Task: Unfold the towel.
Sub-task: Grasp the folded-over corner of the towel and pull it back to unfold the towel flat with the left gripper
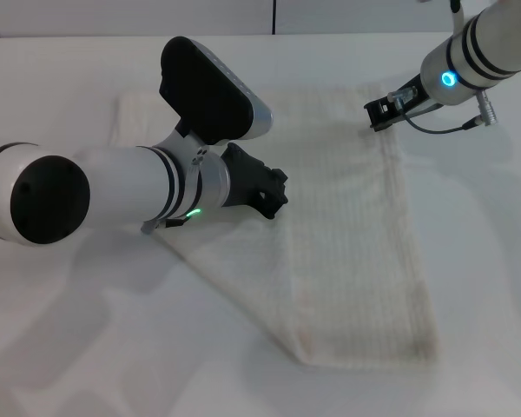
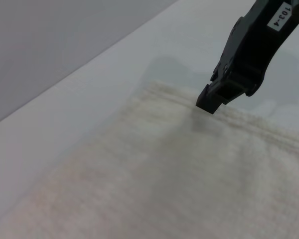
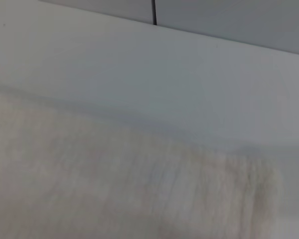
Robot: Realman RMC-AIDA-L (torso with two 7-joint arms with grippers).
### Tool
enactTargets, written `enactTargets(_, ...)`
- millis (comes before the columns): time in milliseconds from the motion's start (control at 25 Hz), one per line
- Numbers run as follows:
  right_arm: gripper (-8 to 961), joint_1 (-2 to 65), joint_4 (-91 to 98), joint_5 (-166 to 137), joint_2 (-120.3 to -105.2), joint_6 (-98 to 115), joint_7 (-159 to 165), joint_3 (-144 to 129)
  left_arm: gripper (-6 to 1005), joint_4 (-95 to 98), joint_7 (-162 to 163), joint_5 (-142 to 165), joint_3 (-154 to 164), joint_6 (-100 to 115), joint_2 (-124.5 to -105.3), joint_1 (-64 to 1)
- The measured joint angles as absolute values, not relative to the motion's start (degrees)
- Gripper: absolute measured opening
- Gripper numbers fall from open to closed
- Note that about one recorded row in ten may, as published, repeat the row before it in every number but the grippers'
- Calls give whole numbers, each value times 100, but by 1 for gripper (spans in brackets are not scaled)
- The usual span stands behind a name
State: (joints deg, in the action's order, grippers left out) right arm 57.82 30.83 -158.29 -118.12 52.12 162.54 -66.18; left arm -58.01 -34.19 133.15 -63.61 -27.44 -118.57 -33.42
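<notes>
The cream-white ribbed towel point(image 1: 356, 234) lies on the white table, with a long flat strip on the right and a diagonal folded edge running under my left arm. My left gripper point(image 1: 267, 193) is low over the towel's middle, near the inner fold. My right gripper point(image 1: 378, 114) is at the towel's far right corner. In the left wrist view the right gripper point(image 2: 209, 102) has its black tip down on the towel's point(image 2: 164, 189) hemmed far edge. The right wrist view shows only the towel point(image 3: 114, 194) and the table and grey wall beyond it.
The white table point(image 1: 486, 261) stretches bare on all sides of the towel. A grey wall point(image 3: 214, 20) rises behind the table's far edge. My left arm point(image 1: 113, 191) covers the towel's left part in the head view.
</notes>
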Motion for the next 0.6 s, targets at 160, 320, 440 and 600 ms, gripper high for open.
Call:
enactTargets(160,-1,5768,3085,-15829,-11812,5211,16252,-6618,25,-5807,-3419,13318,-6373,-2804,-11856,-3352)
enactTargets(320,-1,5766,3086,-15829,-11812,5200,16251,-6618,-2,-6103,-3419,13354,-6428,-3060,-11838,-3319)
enactTargets(440,-1,5766,3085,-15829,-11812,5205,16250,-6618,-2,-6761,-3331,13707,-6774,-3802,-11852,-3117)
enactTargets(600,-1,5768,3085,-15829,-11812,5211,16251,-6618,-2,-7530,-2966,14201,-6917,-4598,-11838,-2921)
